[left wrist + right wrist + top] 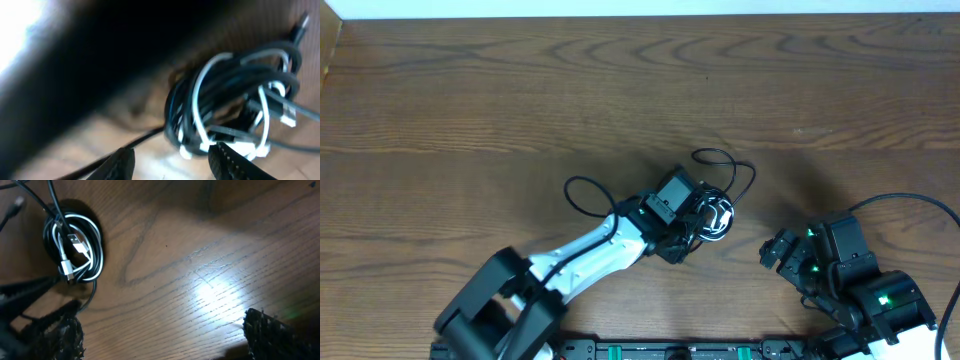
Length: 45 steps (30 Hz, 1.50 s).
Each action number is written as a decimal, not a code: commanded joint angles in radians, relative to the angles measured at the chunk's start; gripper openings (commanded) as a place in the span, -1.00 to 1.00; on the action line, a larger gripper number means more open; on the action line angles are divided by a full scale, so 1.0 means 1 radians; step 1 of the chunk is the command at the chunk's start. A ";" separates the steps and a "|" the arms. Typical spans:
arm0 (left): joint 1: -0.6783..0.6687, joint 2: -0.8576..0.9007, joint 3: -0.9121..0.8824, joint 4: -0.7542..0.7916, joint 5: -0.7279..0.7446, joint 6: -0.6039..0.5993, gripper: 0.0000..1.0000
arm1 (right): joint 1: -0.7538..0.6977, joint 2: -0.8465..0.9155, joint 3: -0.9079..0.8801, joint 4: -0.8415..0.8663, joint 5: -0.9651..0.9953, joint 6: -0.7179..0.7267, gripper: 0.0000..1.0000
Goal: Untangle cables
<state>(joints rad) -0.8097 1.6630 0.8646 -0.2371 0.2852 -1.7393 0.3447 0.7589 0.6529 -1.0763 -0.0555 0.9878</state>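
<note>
Two arms rise from the near edge of the wooden worktop (470, 90). At the near right corner sits the right arm (865, 290); the right fingers (62, 335) are spread wide with only bare wood between them, near the cables (713, 215) but not touching them. From the near left, the left arm (600, 245) slants toward the middle. The left fingers (227, 161) stand partly apart with their tips at the near rim of the bundle; one tip touches a white strand, but whether they pinch anything I cannot tell. The cables lie in one tight coil about midway between the left and right edges, a little nearer the near edge than the far one. In it a white cable (97, 255) is wound together with black cables (177, 115), and a pale flat plug (76, 240) lies inside the ring. One loose black loop (568, 190) arcs out from the coil on the far side.
</note>
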 commanded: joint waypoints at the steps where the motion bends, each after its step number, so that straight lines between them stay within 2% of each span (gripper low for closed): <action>1: 0.001 0.052 0.017 0.033 -0.041 -0.032 0.03 | 0.005 0.000 -0.009 -0.007 0.012 0.010 0.99; 5: 0.001 0.091 0.017 0.079 -0.043 -0.032 -0.01 | 0.005 0.000 -0.009 -0.017 0.013 0.010 0.98; 7: 0.001 0.102 0.017 0.086 -0.043 -0.031 -0.24 | 0.005 0.000 -0.009 -0.016 0.013 0.010 0.99; 10: 0.001 0.111 0.017 0.082 -0.043 -0.031 -0.74 | 0.005 0.000 -0.009 -0.017 0.021 0.010 0.99; 11: 0.001 0.111 0.017 0.079 -0.043 -0.024 -0.84 | 0.005 0.000 -0.009 -0.017 0.023 0.010 0.99; 16: 0.001 0.110 0.017 0.079 -0.042 0.000 -0.85 | 0.005 0.000 -0.009 -0.017 0.006 0.010 0.99; 21: 0.001 0.105 0.017 0.086 -0.038 0.000 -0.85 | 0.005 0.000 -0.021 -0.016 -0.145 0.011 0.98; 24: 0.001 0.102 0.017 0.087 -0.031 0.000 -0.85 | 0.005 0.000 -0.099 0.026 -0.240 0.066 0.91; 27: 0.001 0.102 0.017 0.086 -0.031 0.005 -0.85 | 0.005 0.000 -0.196 0.111 -0.243 0.159 0.74; 29: 0.001 0.102 0.017 0.086 -0.031 0.023 -0.85 | 0.005 0.000 -0.279 0.257 -0.265 0.182 0.64; 32: 0.001 0.102 0.017 0.086 -0.031 0.060 -0.85 | 0.006 0.000 -0.381 0.481 -0.283 0.182 0.60; 34: 0.001 0.102 0.017 0.086 -0.031 0.091 -0.85 | 0.006 0.000 -0.418 0.571 -0.275 0.178 0.60; 38: 0.001 0.102 0.017 0.086 -0.031 0.159 -0.85 | 0.013 0.000 -0.433 0.644 -0.272 0.177 0.62; 45: 0.000 0.102 0.017 0.087 -0.031 0.175 -0.85 | 0.043 0.041 -0.433 0.702 -0.194 0.179 0.66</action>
<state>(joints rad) -0.8097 1.7515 0.8669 -0.1452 0.2638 -1.6062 0.3710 0.7765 0.2211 -0.3923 -0.2951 1.1553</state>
